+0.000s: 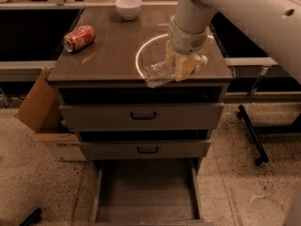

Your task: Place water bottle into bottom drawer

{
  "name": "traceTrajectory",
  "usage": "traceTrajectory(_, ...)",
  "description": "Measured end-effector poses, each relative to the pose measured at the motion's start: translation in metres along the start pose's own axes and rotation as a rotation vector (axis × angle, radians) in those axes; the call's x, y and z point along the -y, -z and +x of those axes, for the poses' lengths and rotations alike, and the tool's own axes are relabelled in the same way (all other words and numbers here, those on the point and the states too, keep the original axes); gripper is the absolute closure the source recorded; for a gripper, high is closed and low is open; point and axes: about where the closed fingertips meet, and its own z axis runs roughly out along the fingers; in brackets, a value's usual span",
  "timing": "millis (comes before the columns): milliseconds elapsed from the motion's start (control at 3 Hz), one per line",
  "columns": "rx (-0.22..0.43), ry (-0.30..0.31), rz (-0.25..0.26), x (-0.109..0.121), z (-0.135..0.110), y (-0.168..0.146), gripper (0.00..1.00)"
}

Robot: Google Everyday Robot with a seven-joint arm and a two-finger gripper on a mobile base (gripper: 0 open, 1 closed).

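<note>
The water bottle [159,73], clear and crinkled, lies roughly level in my gripper [181,68], its white cap end [202,59] pointing right. The gripper is shut on the bottle and holds it just above the front edge of the cabinet top [108,55], right of centre. The bottom drawer [146,192] is pulled open below, its flat floor bare, directly beneath and a little left of the gripper. The two upper drawers [141,117] with black handles are closed.
An orange-red soda can [79,37] lies on its side at the top's left. A white bowl [128,7] stands at the back. A cardboard box [40,112] leans against the cabinet's left side. A black chair leg [251,131] lies on the floor at the right.
</note>
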Motion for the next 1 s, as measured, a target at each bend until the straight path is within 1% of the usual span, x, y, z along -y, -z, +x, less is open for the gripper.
traceTrajectory(333, 0.047, -0.137, -0.091, -0.054, -0.004, -0.013, 1.0)
traceTrajectory(667, 0.047, -0.137, -0.091, -0.054, -0.004, -0.013, 1.0)
traceTrajectory(1000, 0.08, -0.198, -0.149, -0.069, -0.006, -0.042, 1.0)
